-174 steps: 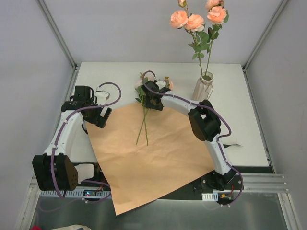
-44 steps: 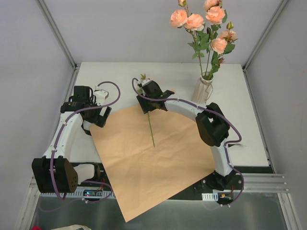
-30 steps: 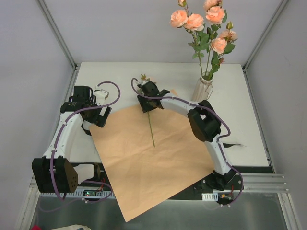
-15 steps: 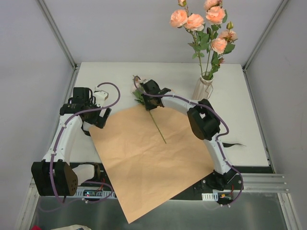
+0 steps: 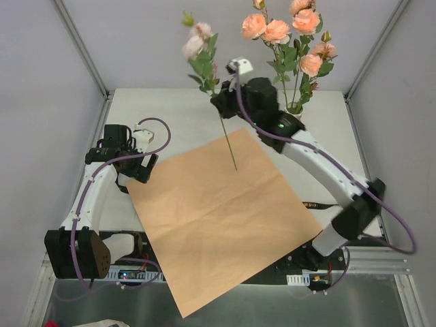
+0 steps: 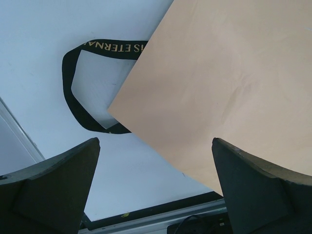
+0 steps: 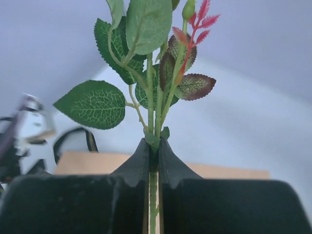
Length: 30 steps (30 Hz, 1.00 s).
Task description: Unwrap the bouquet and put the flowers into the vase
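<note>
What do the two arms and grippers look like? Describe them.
The left arm and right arm have white links, bulky black joints and a purple cable looping alongside. The left gripper and right gripper have dark wedge-shaped fingers.

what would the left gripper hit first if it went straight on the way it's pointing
Most likely the kraft paper. The open left gripper points down at a corner of it lying on the table. The black ribbon sits just beside that corner, so a slight offset could meet that instead.
</note>
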Each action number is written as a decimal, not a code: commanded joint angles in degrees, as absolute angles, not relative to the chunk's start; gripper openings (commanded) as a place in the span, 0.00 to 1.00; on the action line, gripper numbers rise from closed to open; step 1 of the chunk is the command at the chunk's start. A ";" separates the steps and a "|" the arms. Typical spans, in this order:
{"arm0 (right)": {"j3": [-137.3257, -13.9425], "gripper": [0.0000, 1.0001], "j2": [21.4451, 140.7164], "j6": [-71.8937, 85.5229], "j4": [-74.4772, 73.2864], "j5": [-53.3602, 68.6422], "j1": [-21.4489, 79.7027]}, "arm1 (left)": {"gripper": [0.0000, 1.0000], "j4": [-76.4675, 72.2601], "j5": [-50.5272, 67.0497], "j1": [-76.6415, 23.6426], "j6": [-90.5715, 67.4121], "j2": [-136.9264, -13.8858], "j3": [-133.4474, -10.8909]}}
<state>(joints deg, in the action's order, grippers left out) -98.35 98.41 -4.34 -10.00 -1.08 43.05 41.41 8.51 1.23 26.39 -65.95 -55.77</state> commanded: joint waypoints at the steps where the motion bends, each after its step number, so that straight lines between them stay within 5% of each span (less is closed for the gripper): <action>1: -86.69 0.01 80.62 -15.54 10.86 -2.45 42.81 | 0.99 42.36 9.58 1.84 25.58 -65.22 -56.34; 11: -74.10 0.01 66.10 -21.44 29.42 -6.85 27.87 | 0.99 42.63 10.20 1.85 25.13 -64.86 -57.22; 30: -74.09 0.01 73.03 -19.78 42.88 -8.44 14.77 | 0.99 42.63 9.67 1.76 26.72 -68.55 -59.94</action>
<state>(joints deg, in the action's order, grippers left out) -71.90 71.90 -21.43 35.75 -8.64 16.25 41.47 8.93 1.23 26.20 -67.66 -57.54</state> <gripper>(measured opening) 0.052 0.991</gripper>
